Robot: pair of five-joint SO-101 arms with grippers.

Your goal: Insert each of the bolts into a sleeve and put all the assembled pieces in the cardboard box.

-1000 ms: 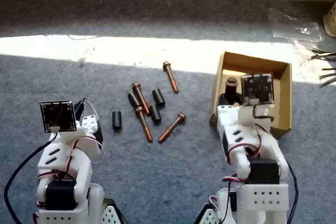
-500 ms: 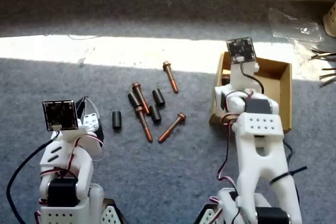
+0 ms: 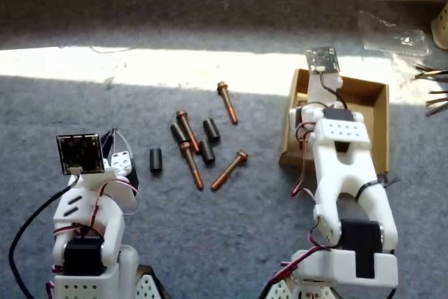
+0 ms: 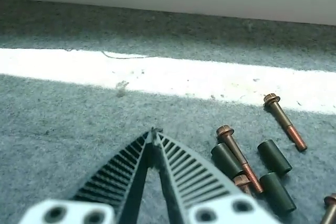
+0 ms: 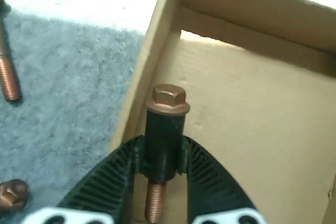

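Right wrist view has the right end effector [image 5: 161, 153] clenched on a black sleeve [image 5: 164, 140] with a copper bolt [image 5: 168, 99] through it. The hex head sits on the sleeve's upper end and the threaded tip pokes out below the sleeve. This assembled piece stands roughly upright inside the cardboard box [image 5: 157, 51], just beside one side wall; whether it touches the box floor I cannot tell. High view shows the right arm [image 3: 339, 152] stretched forward over the near rim of the box, which lies at the right of the grey carpeted surface [image 3: 245, 243]. Four loose bolts [image 3: 227, 101] and four loose sleeves [image 3: 155, 160] lie scattered at the middle of the surface, well apart from the box. One sleeve lies alone nearest the left arm [image 3: 91, 194], one bolt lies alone at the far side by the sunlit strip, and the rest are bunched, some of them touching. Left wrist view shows the left end effector [image 4: 154, 135] pinched together on nothing, its tips met well above the surface, near the scatter yet apart from it.
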